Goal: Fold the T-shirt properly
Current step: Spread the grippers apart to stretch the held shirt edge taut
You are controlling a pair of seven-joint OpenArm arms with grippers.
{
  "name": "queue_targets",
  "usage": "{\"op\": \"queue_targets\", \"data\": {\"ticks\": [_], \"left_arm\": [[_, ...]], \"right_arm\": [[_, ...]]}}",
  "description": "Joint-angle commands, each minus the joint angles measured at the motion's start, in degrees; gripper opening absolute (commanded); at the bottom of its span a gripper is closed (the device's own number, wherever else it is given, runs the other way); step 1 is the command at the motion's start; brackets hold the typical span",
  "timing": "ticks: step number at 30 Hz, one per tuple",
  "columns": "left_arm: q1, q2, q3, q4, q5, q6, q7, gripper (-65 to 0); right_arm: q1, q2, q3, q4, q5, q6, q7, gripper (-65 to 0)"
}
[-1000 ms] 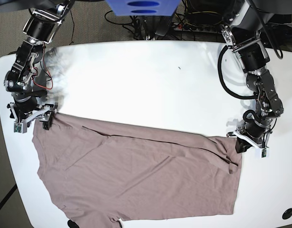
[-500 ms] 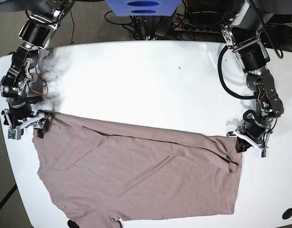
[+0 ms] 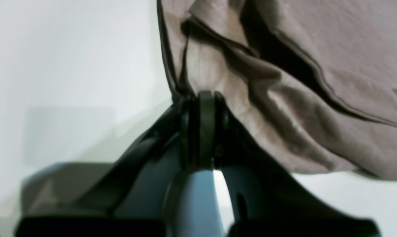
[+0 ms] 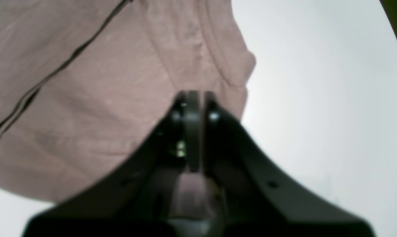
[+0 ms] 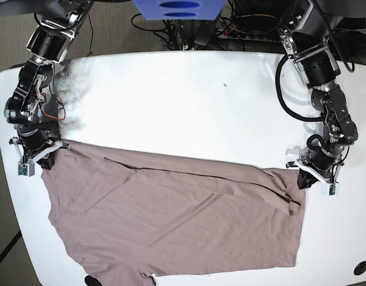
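The work surface is a white, rounded-corner table (image 5: 189, 101) standing on grey carpet, with cables and dark equipment behind its far edge. Nearest the base camera, the plain dusty mauve-brown short-sleeved T-shirt of thin, wrinkled knit fabric (image 5: 177, 220) lies spread flat across the near half of the table, its long folded edge running from the camera's left to its right. The lower portion of the garment runs off the bottom of the base view, so the neckline and one sleeve are cut off and the full outline cannot be confirmed. Farther back, at that folded edge, each arm holds one corner. The right gripper (image 5: 45, 156), on the camera's left, has its fingers pressed together on the cloth corner; the right wrist view shows the two dark jaws meeting on the fabric (image 4: 126, 98) near a hemmed edge. The left gripper (image 5: 303, 179), on the camera's right, likewise pinches a bunched, multi-layer corner, seen in the left wrist view as cloth (image 3: 284, 108) gathered between closed pads. Holding both corners at once probably serves to keep the edge taut and level, so that the next fold can be carried over evenly. How many layers each jaw pair traps is not discernible: both wrist views are blurred at close range, and the gripper bodies hide the contact line. A dark smudge on the table near the right arm (image 5: 37, 77) is hard to identify.
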State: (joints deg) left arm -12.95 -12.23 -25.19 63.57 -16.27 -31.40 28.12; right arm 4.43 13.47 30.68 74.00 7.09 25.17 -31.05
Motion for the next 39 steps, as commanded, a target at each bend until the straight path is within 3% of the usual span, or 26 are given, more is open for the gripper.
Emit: {"op": "queue_targets", "data": {"ticks": [1,17,25,29,37,39], "left_arm": [[0.3,-1.0,-0.2,2.5,0.6,0.3,0.9,-65.0],[11.4,-1.5,-0.9,21.5,1.0,0.3,7.1,-64.4],[10.7,-0.9,-0.8,16.9,1.1,0.7,4.0,-62.6],[9.5,-0.9,-0.9,14.6,1.0,0.6,2.7,-59.3],[9.1,-1.0,-0.8,12.8,0.9,0.6,1.9,-57.3],[9.4,-1.4,-0.9,13.7,1.3,1.1,1.3,-55.7]], "right_arm": [[0.8,1.4,0.2,1.3,0.4,-0.3,1.0,-65.0],[-1.8,1.7,0.9,4.3,0.8,-0.1,-3.4,-65.0],[-2.9,1.6,0.9,4.3,1.0,0.0,-2.4,-29.8],[-2.6,1.8,2.2,3.9,2.2,-0.2,-2.0,-18.8],[-2.2,1.9,3.5,4.6,3.0,-0.2,-3.7,-19.8],[-1.8,1.7,3.8,5.0,2.7,-0.1,-6.2,-18.7]]}}
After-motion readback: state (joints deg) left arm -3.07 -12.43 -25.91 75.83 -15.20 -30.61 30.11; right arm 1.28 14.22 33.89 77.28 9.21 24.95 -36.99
